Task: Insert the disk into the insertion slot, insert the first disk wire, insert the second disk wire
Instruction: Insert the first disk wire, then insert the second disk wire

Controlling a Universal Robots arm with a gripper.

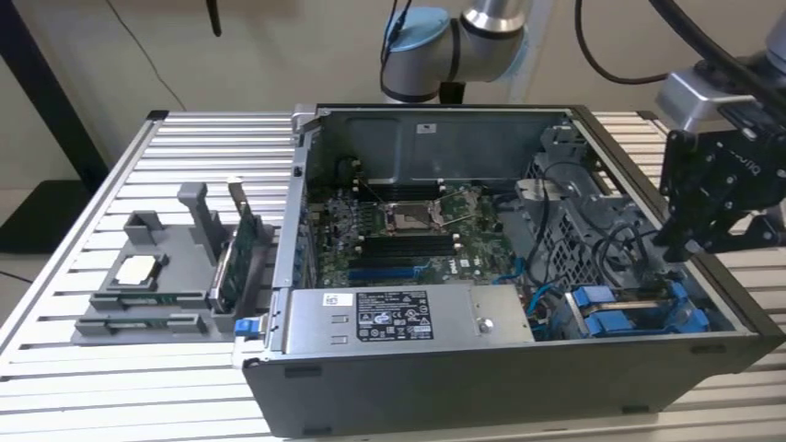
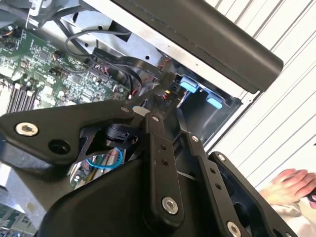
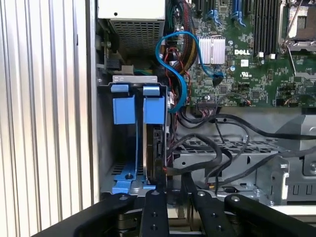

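Exterior view puts the gripper [image 1: 679, 241] near the insertion slot [image 1: 629, 322], a dark grey metal bay of the computer case [image 1: 491, 396]; the gripper is partly open. First wrist view shows us the disk [image 3: 154, 109] on edge inside that slot, in its bright blue plastic carrier.

Ribbed metal table [image 1: 209, 147], beige wall [image 1: 283, 51]

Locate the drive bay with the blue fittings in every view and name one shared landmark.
Exterior view: drive bay in the case's near corner, toward the exterior view's right, next to the power supply.
First wrist view: drive bay just inside the case wall, beside the ribbed table.
Second wrist view: drive bay tucked under the dark case rim.
Shared landmark: the green motherboard.
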